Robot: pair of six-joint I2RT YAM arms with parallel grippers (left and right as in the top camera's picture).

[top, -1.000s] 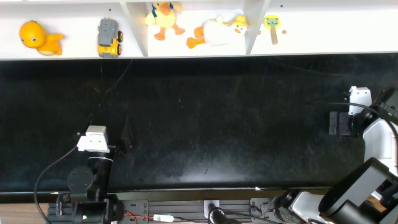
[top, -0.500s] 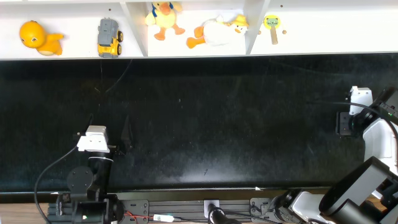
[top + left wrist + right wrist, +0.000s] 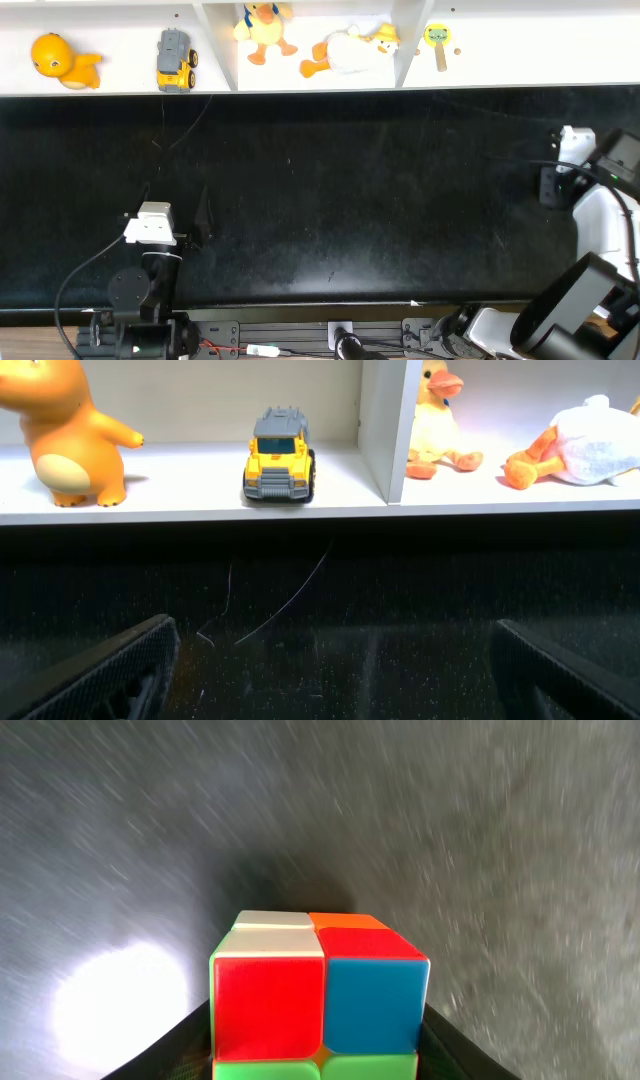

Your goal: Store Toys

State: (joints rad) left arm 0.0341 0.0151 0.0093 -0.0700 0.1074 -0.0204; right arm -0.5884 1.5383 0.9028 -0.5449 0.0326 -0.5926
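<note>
**At the desk's right edge, the last toy is in the claw**

On the shelf point(image 3: 520, 60) along the far side of the desk point(image 3: 350, 200), five toys already sit in their bays. An orange toy point(image 3: 62, 60) and a truck point(image 3: 176, 58) are in the left bay, a yellow duck point(image 3: 264, 30) and a white duck point(image 3: 350, 50) in the middle, and a rattle point(image 3: 437, 40) in the right. That seems to leave only the cube point(image 3: 320, 990). The right claw point(image 3: 550, 187) grasps it, fingers against two opposite sides. Claw and cube are over the desk near its right edge, well apart from the shelf. What is left, as I judge it, is to carry the cube to a bay and let go. The left claw point(image 3: 335, 680) rests released at the desk's left, facing the truck.
</note>
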